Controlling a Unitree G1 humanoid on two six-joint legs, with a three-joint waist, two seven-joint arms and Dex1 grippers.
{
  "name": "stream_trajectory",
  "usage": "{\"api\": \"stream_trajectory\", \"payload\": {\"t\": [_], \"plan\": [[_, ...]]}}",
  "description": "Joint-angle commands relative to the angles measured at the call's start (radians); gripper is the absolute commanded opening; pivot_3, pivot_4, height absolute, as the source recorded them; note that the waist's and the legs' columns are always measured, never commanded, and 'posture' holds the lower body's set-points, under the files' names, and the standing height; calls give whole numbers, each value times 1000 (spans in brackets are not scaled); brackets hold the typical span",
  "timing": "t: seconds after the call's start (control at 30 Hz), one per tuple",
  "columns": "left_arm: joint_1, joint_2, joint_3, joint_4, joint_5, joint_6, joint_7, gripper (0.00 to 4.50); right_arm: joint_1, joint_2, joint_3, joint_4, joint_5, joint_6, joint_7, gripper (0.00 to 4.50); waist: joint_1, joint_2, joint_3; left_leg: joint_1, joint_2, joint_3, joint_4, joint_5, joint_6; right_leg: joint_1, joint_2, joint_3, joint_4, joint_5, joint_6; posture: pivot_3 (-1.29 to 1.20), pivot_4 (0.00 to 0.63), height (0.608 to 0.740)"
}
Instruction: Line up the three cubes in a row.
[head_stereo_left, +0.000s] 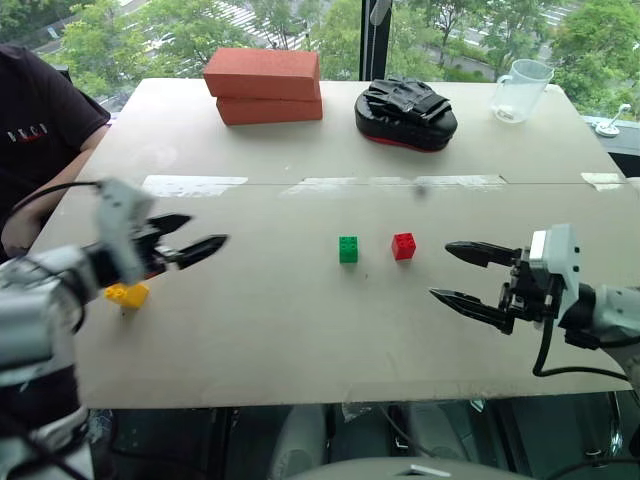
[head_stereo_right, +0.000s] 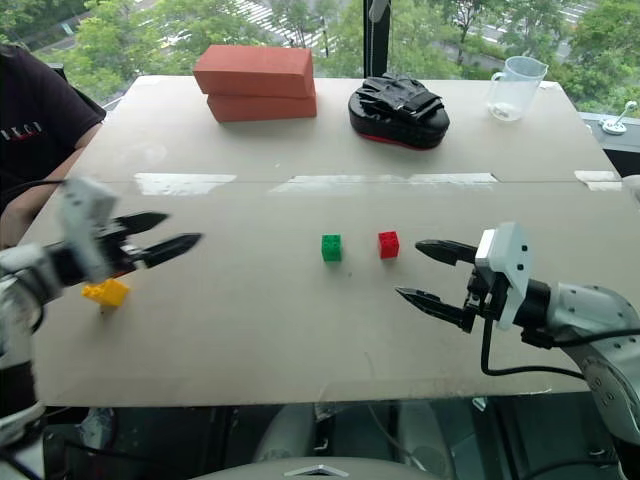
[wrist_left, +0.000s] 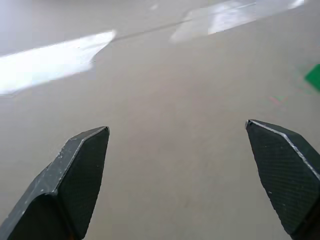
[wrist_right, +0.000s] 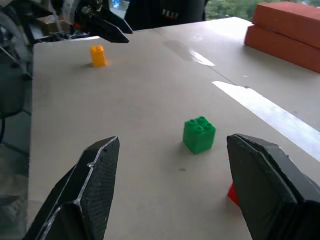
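Left gripper: wide open, empty, hovering just above and beside yellow cube near left edge of surface. Green cube and red cube mid-surface, close together, already side by side; yellow well apart from both. Right gripper: open, empty, level, pointing toward red cube. Cubes likely light, rigid, smooth plastic, apt to slide or tip; best pinched on opposite flat sides, below studs.

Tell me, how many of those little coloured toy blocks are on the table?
3. The green cube and the red cube sit side by side mid-table, slightly apart. The yellow cube sits far off near the table's left edge, just below the left gripper.
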Motion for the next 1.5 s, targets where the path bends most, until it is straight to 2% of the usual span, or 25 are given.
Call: {"api": "stream_trajectory", "payload": {"t": [0.03,0.23,0.53,0.63,0.7,0.73,0.77,0.8,0.83,0.97,1.03,1.1,1.27,1.37,1.5], "plan": [[66,39,89,-35,-3,37,43,4477,-44,2,23,13,30,-19,51,3513,12,0,0,0,0,0,0,0,0,0,0,0,0,0,0,0,150,740],[154,118,110,49,-19,56,54,4477,-45,-38,69,49,-26,-77,161,3513,16,0,0,0,0,0,0,0,0,0,-1,0,0,0,-1,0,150,740],[117,180,-16,221,-12,25,91,4477,-27,-46,62,0,-15,-110,207,3513,13,0,0,0,0,0,-1,0,0,0,-6,0,0,0,-1,0,150,740],[95,196,-74,289,-2,-34,85,3808,-7,-43,61,-29,-14,-110,196,3513,15,-1,0,0,0,0,-1,0,0,-1,-7,-1,0,0,-1,0,150,740],[84,194,-86,316,-6,-70,80,2834,11,-44,54,-42,-11,-109,190,3513,14,-1,0,0,0,0,-1,0,-1,-1,-7,-1,-1,0,-1,0,150,740],[83,197,-95,330,-3,-96,76,2493,20,-45,50,-48,-9,-109,187,3513,14,-1,0,0,0,0,-1,0,-1,-1,-7,-1,-1,0,-1,0,150,740],[82,197,-100,343,-3,-122,72,1781,28,-45,46,-52,-7,-109,184,3513,14,-1,0,-1,0,1,-1,0,-1,-1,-8,-1,-1,0,-1,0,150,740],[80,195,-100,352,-11,-143,61,1495,39,-47,41,-57,-6,-109,181,3513,14,-1,0,-1,0,1,-1,0,-1,-1,-8,-1,-1,0,-1,0,150,740],[81,197,-103,361,-14,-180,43,1327,49,-48,36,-61,-8,-110,178,3513,14,-1,0,-1,0,1,-2,0,-1,-1,-8,0,-1,0,-1,0,150,740],[65,205,-116,358,-58,-291,-63,1328,79,-49,23,-75,-5,-111,162,3513,14,-1,0,-1,0,1,-2,0,-1,-1,-10,-1,-1,0,-2,0,150,740],[44,223,-171,312,-81,-383,-169,1328,90,-44,16,-80,-3,-112,147,3513,17,-1,-1,-1,0,1,-2,0,-1,-1,-11,-1,-2,-1,-3,0,150,740],[-87,234,-317,304,-100,-408,-284,1328,99,-31,3,-85,10,-107,119,3513,21,-1,0,-1,0,0,-2,0,-1,-1,-12,-1,-2,-2,-5,0,150,740],[-418,156,-657,513,61,-674,-477,1328,138,-30,-20,-67,-42,-131,77,3513,38,0,-2,-2,-3,0,-2,0,-1,-1,-11,-3,-3,-1,-7,0,150,740],[-553,89,-767,670,130,-828,-550,1328,172,-23,-55,-64,-44,-123,39,3513,14,-1,-1,-1,-6,6,-2,0,0,-2,-4,-1,-2,1,-3,0,150,740],[-686,16,-840,851,190,-968,-612,1328,249,-11,-107,-91,-71,-134,-12,3513,14,-2,-1,-5,-7,5,-1,-1,2,-4,0,-1,-3,1,-1,0,150,740]]}}
